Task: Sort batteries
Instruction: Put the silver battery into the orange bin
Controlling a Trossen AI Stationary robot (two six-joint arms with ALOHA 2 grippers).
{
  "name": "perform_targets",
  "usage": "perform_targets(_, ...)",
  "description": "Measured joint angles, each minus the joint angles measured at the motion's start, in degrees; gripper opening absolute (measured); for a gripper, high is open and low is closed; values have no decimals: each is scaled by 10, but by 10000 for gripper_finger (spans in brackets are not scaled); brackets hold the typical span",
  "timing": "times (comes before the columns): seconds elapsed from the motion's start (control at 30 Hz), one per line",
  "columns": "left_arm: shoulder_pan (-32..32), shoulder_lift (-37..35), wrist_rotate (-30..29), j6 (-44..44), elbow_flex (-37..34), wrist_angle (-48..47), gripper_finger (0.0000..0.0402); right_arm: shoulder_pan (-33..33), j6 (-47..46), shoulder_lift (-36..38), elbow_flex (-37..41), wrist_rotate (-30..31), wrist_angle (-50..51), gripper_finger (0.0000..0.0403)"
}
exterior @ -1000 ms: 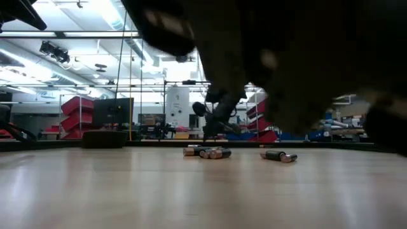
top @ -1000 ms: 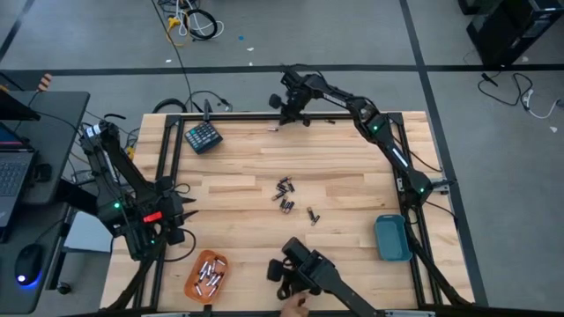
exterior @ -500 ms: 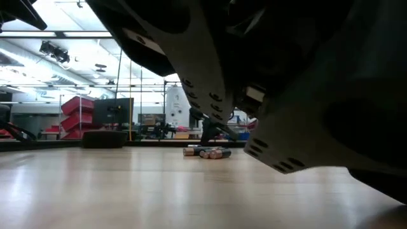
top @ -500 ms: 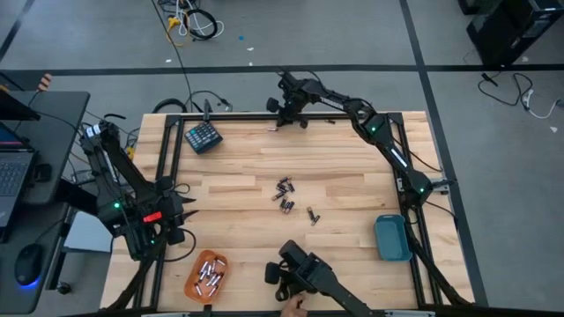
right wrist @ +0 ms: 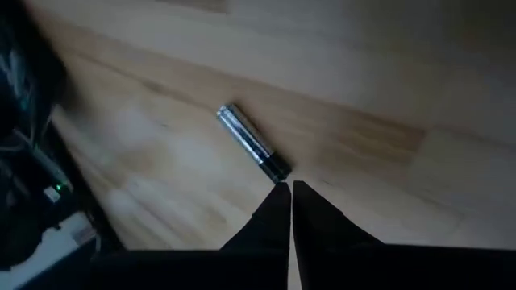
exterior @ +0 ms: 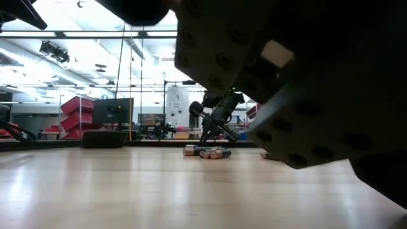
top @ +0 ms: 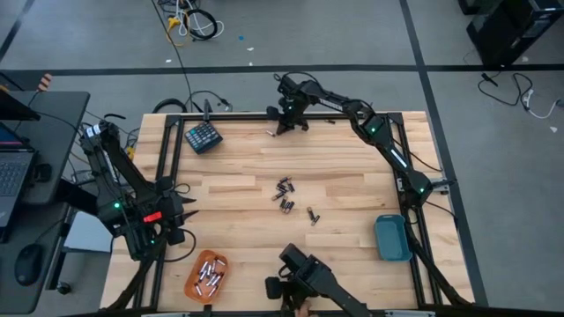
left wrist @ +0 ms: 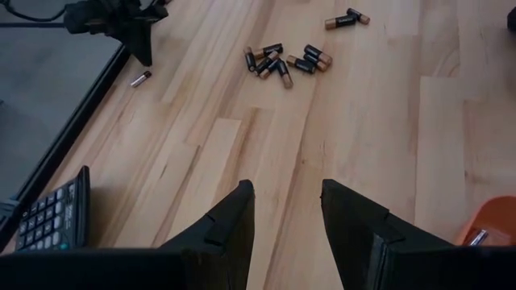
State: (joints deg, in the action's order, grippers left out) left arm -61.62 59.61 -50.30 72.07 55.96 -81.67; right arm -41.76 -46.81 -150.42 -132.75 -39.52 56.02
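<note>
- Jaws of the right gripper are pressed together at the tabletop's far edge, tips down beside a lone battery; the left gripper waits near the left edge, jaws parted and holding nothing. More batteries lie mid-table, others in the orange tray.
- Low view: the loose pile lies before the right gripper.
- Right wrist view: the closed tips meet the lone battery's dark end.

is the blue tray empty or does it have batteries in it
Empty, as far as the high view shows: the blue tray shows only its plain blue floor, while the orange tray holds several batteries.
</note>
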Motion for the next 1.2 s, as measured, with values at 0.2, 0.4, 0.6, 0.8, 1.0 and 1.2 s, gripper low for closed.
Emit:
perform_targets(0.2,0,0,-1,0,0,2,142,6,-50,0,0,89,-39,2)
perform_targets(0.4,0,0,-2,-1,0,5,142,18,24,2,-1,97,-50,6)
perform_targets(0.6,0,0,-23,-31,0,10,142,19,167,1,0,26,-26,11)
perform_targets(0.8,9,0,-100,-35,0,17,142,18,185,17,0,11,-55,8)
perform_targets(1.0,83,0,-110,-118,10,47,129,23,253,109,0,23,-49,9)
perform_targets(1.2,194,0,-37,-353,10,204,95,70,340,234,0,156,7,6)
